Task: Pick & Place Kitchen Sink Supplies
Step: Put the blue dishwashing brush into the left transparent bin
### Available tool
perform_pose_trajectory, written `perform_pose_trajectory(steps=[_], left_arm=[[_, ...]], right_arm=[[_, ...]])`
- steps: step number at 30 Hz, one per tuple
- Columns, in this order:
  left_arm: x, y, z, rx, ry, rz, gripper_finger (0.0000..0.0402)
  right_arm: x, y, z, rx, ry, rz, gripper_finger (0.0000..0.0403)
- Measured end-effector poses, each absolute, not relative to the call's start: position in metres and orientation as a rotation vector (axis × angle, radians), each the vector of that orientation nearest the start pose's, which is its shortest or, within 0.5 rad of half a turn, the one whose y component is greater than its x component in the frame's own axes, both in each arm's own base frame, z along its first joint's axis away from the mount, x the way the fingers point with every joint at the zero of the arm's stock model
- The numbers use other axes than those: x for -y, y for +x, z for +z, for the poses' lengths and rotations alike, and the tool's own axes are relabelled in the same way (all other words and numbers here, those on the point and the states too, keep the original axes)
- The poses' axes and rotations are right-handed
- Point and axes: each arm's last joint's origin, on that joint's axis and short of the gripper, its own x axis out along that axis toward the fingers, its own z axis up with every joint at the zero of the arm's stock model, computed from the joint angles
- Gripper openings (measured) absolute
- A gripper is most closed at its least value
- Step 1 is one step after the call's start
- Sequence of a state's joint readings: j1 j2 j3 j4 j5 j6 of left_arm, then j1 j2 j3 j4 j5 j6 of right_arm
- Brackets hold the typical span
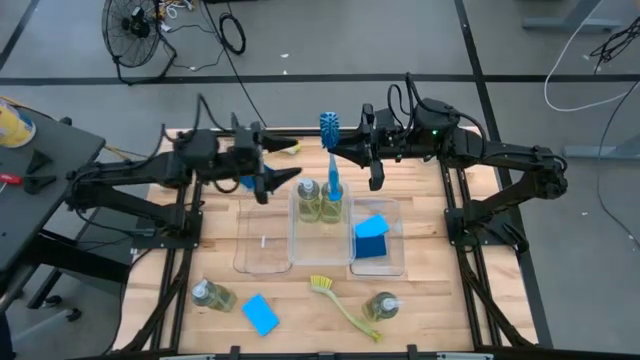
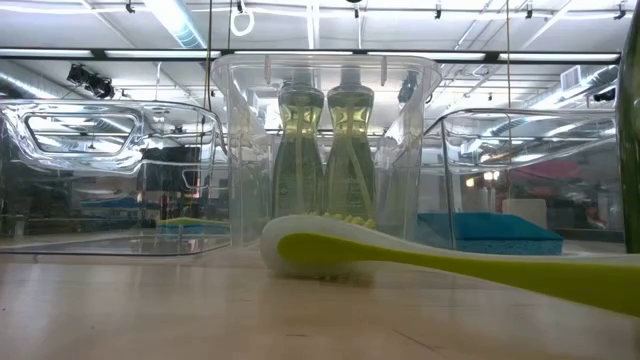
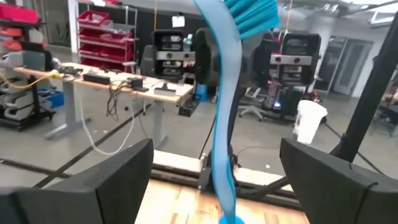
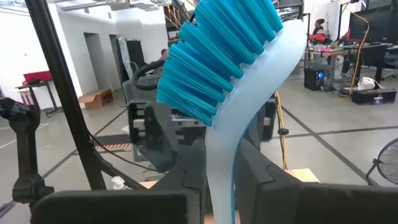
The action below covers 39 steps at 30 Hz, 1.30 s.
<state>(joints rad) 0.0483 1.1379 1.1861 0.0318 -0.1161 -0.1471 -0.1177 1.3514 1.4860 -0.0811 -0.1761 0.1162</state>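
High view: your left gripper, fingers apart and empty, faces the blue brush held bristles-up in the air; right gripper, fingers closed on the brush, is holding it.

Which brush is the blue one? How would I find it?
Look at the middle clear tray, the one holding two soap bottles. The blue brush is upright in the air near the tray's far end, bristles on top, held by the right gripper. The other brush lying in front of the trays is yellow-green.
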Motion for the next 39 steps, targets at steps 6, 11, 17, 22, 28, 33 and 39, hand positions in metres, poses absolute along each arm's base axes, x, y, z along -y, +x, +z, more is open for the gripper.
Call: perform_pose_trajectory(steps=[6,11,17,22,28,33,39], left_arm=[[-0.016,0.272,0.416,0.142,-0.151,0.145,0.0355],[-0.017,0.289,0.406,0.146,-0.175,0.143,0.0355],[-0.018,0.303,0.397,0.141,-0.215,0.141,0.0355],[-0.017,0.314,0.391,0.165,-0.230,0.105,0.0355],[-0.018,0.326,0.384,0.186,-0.259,0.098,0.0355],[-0.018,0.328,0.381,0.179,-0.260,0.099,0.0344],[-0.018,0.328,0.381,0.180,-0.260,0.099,0.0287]], right_arm=[[0.029,0.292,0.459,0.049,0.108,0.061,0.0041],[0.029,0.292,0.458,0.048,0.103,0.062,0.0041],[0.029,0.292,0.458,0.047,0.085,0.087,0.0041],[0.029,0.292,0.458,0.047,0.084,0.087,0.0041],[0.029,0.292,0.458,0.045,0.079,0.087,0.0041],[0.029,0.292,0.458,0.038,0.080,0.087,0.0041],[0.029,0.292,0.457,0.030,0.081,0.086,0.0041]])
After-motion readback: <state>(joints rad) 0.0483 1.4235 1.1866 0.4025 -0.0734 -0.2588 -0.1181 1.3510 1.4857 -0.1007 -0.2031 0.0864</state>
